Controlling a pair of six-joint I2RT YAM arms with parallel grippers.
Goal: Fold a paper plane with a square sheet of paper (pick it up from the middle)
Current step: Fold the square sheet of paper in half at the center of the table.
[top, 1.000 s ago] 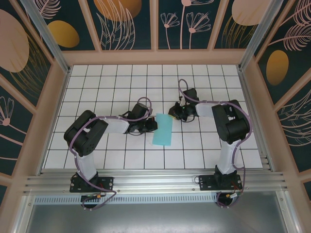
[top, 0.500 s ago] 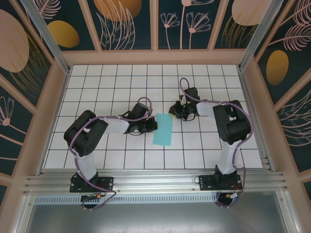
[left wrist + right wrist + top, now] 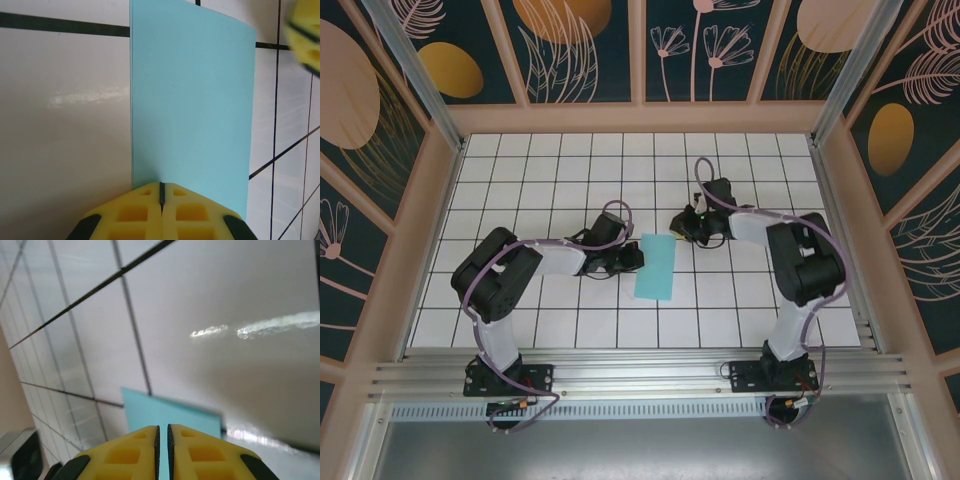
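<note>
Lying flat on the white tiled table (image 3: 520, 170), the square sheet of paper (image 3: 655, 268) appears in the top view as a narrow turquoise rectangle. Its long sides run roughly from 12 to 6 o'clock, and it sits just toward 5 o'clock from the table's middle. The left gripper (image 3: 634, 258) meets the sheet at its 9 o'clock edge. In the left wrist view its yellow fingers (image 3: 132, 212) are pressed together with only a thin seam between them, and their tips sit right at the near edge of the paper. Whether that edge is pinched in the seam or only touched cannot be told. The right gripper (image 3: 680, 231) sits at the sheet's 1 o'clock corner. In its own wrist view its fingers (image 3: 127, 450) are slightly apart, with a corner of the turquoise sheet lying on the tiles just past the tips. One blurred yellow fingertip (image 3: 305, 32) of the right gripper shows at 2 o'clock in the left wrist view, just beside the sheet's far corner.
</note>
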